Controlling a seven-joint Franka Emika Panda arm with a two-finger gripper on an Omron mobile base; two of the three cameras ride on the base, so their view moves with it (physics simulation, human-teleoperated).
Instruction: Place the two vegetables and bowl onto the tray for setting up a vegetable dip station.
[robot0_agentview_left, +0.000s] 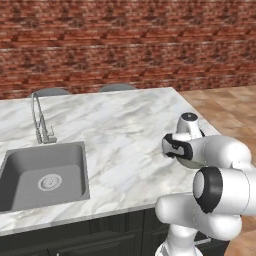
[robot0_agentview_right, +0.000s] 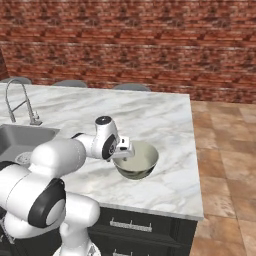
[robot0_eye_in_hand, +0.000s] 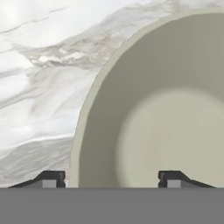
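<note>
Bowl (robot0_agentview_right: 136, 160) sits upright on the marble counter (robot0_agentview_right: 165, 120), near its front edge, right of the sink (robot0_agentview_right: 20, 142). Claw (robot0_eye_in_hand: 112, 179) hangs right over the bowl's near-left rim; in the hand view one fingertip (robot0_eye_in_hand: 51, 178) is outside the rim over marble, the other inside over the cream interior. Jaws wide apart, straddling the rim, not yet clamped on it.

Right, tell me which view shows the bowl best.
The right base view: the whole bowl sits on the marble counter, grey outside and cream inside. The hand view gives a close look at its rim and inside. In the left base view the arm hides it.
</note>
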